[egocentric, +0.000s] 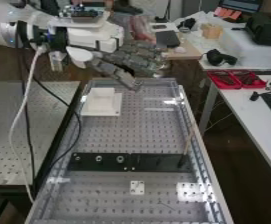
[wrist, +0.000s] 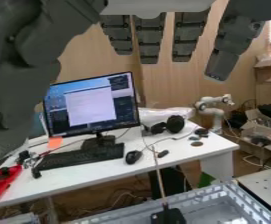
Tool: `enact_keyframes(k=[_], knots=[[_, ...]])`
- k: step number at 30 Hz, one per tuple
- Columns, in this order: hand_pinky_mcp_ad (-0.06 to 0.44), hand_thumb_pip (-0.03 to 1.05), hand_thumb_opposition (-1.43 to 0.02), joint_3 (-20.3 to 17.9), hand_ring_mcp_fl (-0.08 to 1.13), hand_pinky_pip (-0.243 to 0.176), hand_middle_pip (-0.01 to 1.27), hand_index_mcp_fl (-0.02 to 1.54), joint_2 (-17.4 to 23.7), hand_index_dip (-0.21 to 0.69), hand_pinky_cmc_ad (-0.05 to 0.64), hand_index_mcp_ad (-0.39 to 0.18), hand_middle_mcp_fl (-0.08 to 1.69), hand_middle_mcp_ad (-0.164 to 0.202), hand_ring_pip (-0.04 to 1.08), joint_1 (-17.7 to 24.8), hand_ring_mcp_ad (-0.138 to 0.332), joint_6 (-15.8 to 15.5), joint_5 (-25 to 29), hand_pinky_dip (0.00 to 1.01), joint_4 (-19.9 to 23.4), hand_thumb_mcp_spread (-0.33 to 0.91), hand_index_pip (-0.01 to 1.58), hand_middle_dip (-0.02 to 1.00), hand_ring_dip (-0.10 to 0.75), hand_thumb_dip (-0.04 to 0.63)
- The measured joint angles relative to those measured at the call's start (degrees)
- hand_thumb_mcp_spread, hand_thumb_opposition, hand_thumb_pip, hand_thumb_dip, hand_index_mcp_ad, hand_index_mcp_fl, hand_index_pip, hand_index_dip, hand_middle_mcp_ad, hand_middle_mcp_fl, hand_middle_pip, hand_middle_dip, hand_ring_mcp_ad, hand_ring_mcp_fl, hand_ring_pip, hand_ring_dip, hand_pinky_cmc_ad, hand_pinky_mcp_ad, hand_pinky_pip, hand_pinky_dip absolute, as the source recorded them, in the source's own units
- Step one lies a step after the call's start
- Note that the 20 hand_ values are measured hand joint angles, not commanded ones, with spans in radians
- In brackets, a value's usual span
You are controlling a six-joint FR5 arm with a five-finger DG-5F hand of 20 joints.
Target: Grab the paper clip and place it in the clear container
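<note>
The hand (egocentric: 137,59) is open and empty at the upper middle of the high view, over the far end of the perforated tabletop (egocentric: 160,134), its fingers extended and spread. What may be the paper clip (egocentric: 165,204), a thin line too small to be sure of, lies near the bottom, below and right of a small white plate (egocentric: 137,187). A black strip (egocentric: 160,162) crosses above the plate; a white block (egocentric: 101,101) stands farther up, left of centre.
</note>
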Motion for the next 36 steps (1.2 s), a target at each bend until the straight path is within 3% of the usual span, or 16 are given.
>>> enact_keyframes(k=[17,27,36], knots=[[0.307,0.53,-0.73,0.4,0.00,-0.105,0.12,0.06,-10.6,-0.012,0.377,-0.023,-0.01,0.087,0.13,-16.3,0.162,0.3,-19.8,0.53,4.5,0.30,0.18,0.15,0.058,0.096],[0.305,0.61,-0.76,4.1,0.00,-0.105,0.12,0.22,-17.3,-0.012,0.377,-0.079,0.00,0.086,0.13,-21.1,0.159,-1.2,-28.0,0.52,6.4,0.35,0.61,0.16,0.058,0.161],[0.307,0.64,-0.80,7.7,0.00,-0.108,0.12,0.22,-22.3,-0.012,0.377,-0.101,0.00,0.087,0.12,-22.5,0.161,-2.0,-31.6,0.49,7.5,0.35,0.96,0.15,0.058,0.204]])
